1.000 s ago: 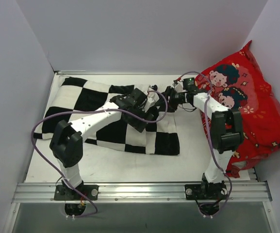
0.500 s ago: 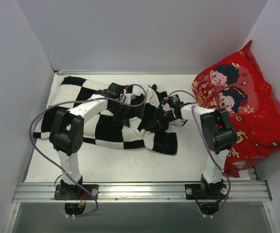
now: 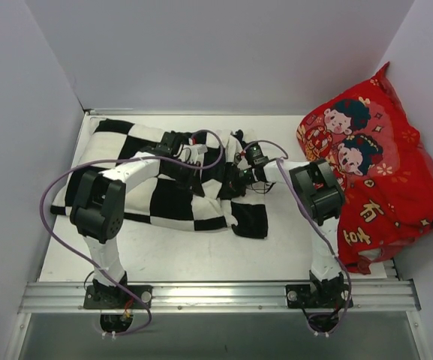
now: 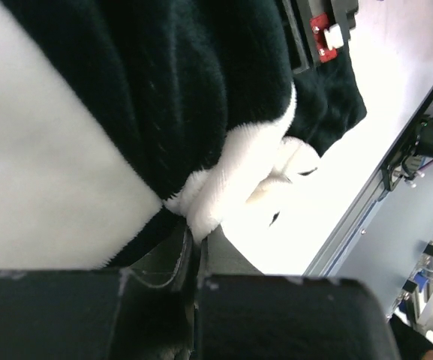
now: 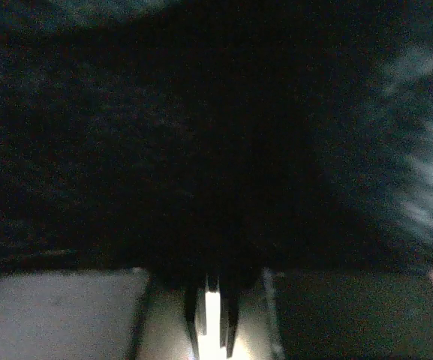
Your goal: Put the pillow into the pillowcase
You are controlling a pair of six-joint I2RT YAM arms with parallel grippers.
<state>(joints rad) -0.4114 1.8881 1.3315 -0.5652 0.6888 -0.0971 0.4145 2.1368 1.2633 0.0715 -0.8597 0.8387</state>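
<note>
Where the arms meet: the left gripper (image 3: 203,182) and the right gripper (image 3: 236,180) are both down on the bunched right end of the pillowcase (image 3: 163,199).
Left gripper: fingers (image 4: 178,251) are pressed together on a plush black-and-white fold of the case.
Right gripper: buried in dark fabric (image 5: 212,300); only a thin slit shows between the fingers, so I cannot tell if it is gripping.
Pillowcase: lies on the left and middle of the table (image 3: 291,247), rumpled.
Pillow: not visible as such; the checkered cloth hides whatever lies beneath it.
Around: a red cushion (image 3: 374,172) leans in the right corner, well apart from the case. Purple cables (image 3: 51,210) loop over the cloth, and a metal rail (image 3: 216,296) runs along the near edge.
Change: a second ago the left jaws stood wide above the case and the right gripper was nearer the cushion. Since then the right edge of the case has gathered leftward.
Writing: yellow characters on the cushion, too small to read.
</note>
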